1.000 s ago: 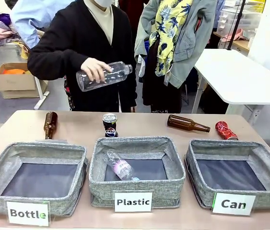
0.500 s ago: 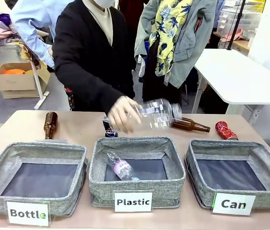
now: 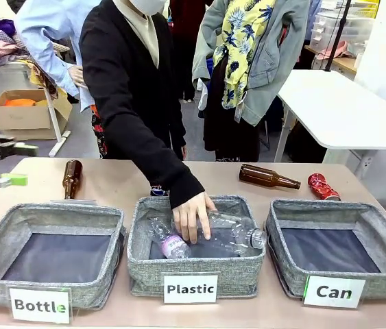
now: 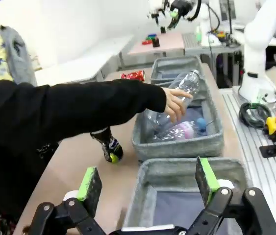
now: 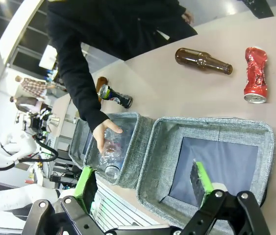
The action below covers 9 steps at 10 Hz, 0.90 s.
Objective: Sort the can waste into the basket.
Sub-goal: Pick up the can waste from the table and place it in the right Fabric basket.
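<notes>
The crushed red can (image 3: 323, 186) lies on the table behind the grey basket labelled "Can" (image 3: 382, 285). The black Pepsi can (image 3: 157, 190) stands behind the middle bin, mostly hidden by the person's sleeve. My left gripper (image 3: 18, 163) hovers open at the table's left edge, over the "Bottle" bin (image 4: 187, 169), with the Pepsi can (image 4: 109, 147) ahead. Open and holding nothing, my right gripper (image 5: 143, 183) hangs above the Can basket (image 5: 206, 122). The red can (image 5: 255, 73) lies just beyond that basket's far rim.
The person's hand (image 3: 191, 216) presses a clear bottle (image 3: 237, 232) into the "Plastic" bin (image 3: 145, 264), which holds another bottle. One brown bottle (image 3: 71, 178) lies at the back left, and a second brown bottle (image 3: 268, 177) lies beside the red can.
The person has lowered the clear bottle from chest height into the Plastic bin. My left gripper has come into the front view at the left edge.
</notes>
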{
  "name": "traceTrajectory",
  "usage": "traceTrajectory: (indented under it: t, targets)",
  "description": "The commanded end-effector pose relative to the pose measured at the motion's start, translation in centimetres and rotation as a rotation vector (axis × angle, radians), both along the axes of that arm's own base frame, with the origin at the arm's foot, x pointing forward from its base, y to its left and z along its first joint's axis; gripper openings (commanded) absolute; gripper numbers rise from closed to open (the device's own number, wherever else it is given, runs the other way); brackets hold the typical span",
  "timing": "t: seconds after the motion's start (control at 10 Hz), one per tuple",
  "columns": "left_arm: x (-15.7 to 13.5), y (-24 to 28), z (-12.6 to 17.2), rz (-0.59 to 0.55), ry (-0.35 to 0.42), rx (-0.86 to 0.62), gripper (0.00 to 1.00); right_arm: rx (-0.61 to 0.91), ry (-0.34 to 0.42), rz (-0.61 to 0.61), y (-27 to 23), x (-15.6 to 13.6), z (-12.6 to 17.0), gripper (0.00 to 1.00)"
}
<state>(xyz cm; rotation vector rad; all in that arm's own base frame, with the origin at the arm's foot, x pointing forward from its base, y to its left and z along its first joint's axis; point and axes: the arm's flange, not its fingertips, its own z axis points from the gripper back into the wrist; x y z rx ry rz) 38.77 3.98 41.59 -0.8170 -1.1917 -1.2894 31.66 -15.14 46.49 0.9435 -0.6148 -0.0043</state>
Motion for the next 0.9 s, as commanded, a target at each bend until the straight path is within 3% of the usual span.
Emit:
traceTrajectory:
  t: [0.0,0.1,0.4,0.5,0.6,0.8]
  targets:
    - [3.0,-0.5,0.2,0.007,0.019,0.047,1.00,-0.021,-0.009,0.006,0.0,-0.1,-0.3,1.00]
    - [2.6,1.2,0.3,0.058,0.023,0.017,1.00,-0.021,-0.009,0.006,0.0,-0.1,-0.3,1.00]
    - [-6.6,7.2,-2.1,0.203,-0.010,-0.106,1.00,-0.021,-0.009,0.006,0.0,-0.1,-0.3,1.00]
    - [-8.1,7.6,-3.0,0.217,-0.011,-0.136,1.00,-0.021,-0.009,0.006,0.0,-0.1,-0.3,1.00]
    - [-8.4,7.2,-3.2,0.244,-0.002,-0.115,1.00,-0.021,-0.009,0.006,0.0,-0.1,-0.3,1.00]
    - [-7.1,5.5,-2.6,0.182,-0.010,-0.087,1.00,-0.021,-0.009,0.006,0.0,-0.1,-0.3,1.00]
